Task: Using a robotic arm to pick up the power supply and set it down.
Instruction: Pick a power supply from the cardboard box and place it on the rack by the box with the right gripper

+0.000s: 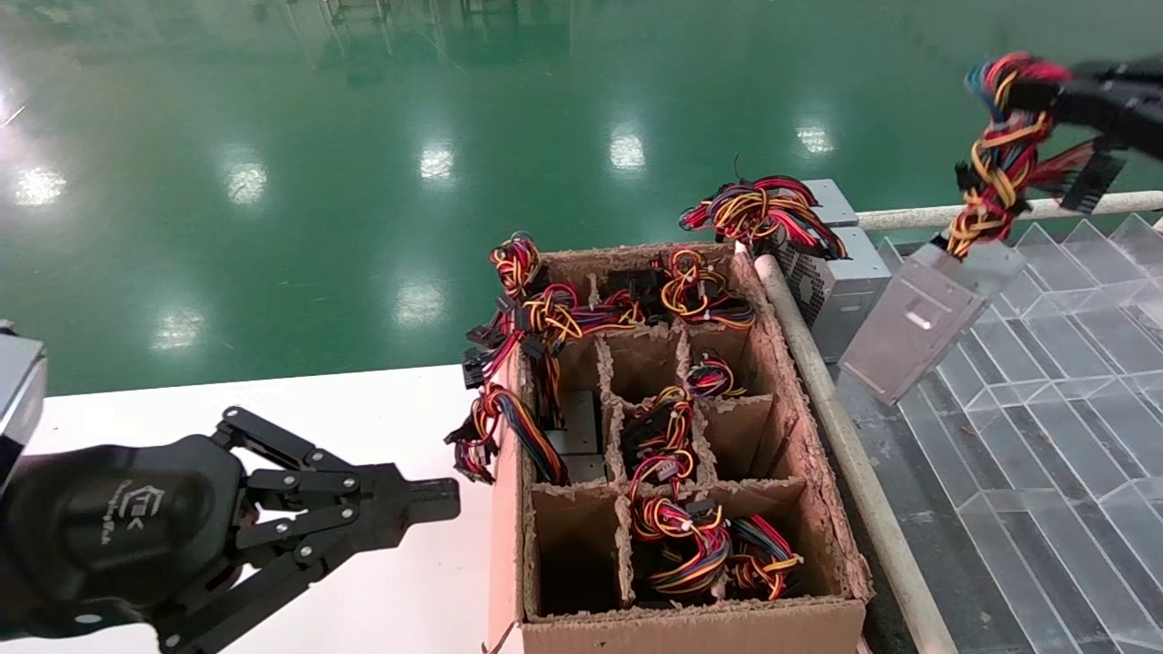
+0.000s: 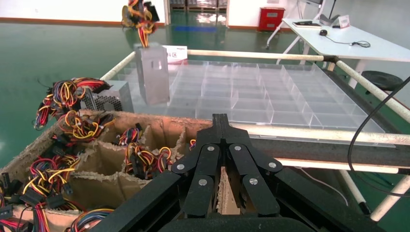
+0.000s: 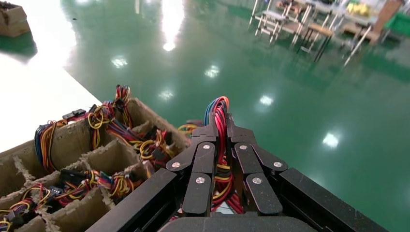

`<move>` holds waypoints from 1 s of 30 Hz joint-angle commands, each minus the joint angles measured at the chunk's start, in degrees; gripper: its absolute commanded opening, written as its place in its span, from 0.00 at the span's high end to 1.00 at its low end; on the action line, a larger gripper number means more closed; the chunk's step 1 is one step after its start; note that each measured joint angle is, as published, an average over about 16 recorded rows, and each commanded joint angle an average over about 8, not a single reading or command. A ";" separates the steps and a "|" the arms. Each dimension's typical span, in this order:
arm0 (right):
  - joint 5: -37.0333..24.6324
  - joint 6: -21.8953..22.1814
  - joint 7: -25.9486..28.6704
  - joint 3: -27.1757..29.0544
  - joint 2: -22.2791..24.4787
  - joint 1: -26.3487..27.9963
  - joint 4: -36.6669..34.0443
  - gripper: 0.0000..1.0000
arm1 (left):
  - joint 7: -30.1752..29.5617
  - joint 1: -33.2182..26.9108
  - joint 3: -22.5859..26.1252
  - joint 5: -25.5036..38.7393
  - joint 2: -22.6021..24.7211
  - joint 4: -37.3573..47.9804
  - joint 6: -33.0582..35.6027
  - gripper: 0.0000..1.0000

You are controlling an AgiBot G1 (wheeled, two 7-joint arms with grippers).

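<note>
The left tool (image 1: 427, 502) bears a small white logo on its black housing, too small to read; its fingers are pressed together, holding nothing, over the white tabletop (image 1: 300, 400) just left of the cardboard box (image 1: 690, 627). The right tool (image 1: 1045, 95), up and to the right of the cardboard box, pinches the wire bundle (image 1: 999, 163) of the power supply (image 1: 922, 318), red and blue strands clamped between its fingers (image 3: 208, 140). The power supply hangs tilted from those wires above the clear tray grid (image 1: 1045, 409), beside a second grey unit (image 1: 840, 282) with a vented face.
</note>
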 commanded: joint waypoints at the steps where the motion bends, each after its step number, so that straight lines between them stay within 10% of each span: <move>1: 0.36 0.97 0.60 0.03 -0.17 -1.23 -0.74 1.00 | 0.00 0.00 0.00 0.00 0.00 0.00 0.00 1.00; 30: 1.39 11.76 5.34 0.55 -1.69 -7.39 1.69 1.00 | 0.03 -0.01 0.05 -0.04 -0.02 0.00 -0.02 1.00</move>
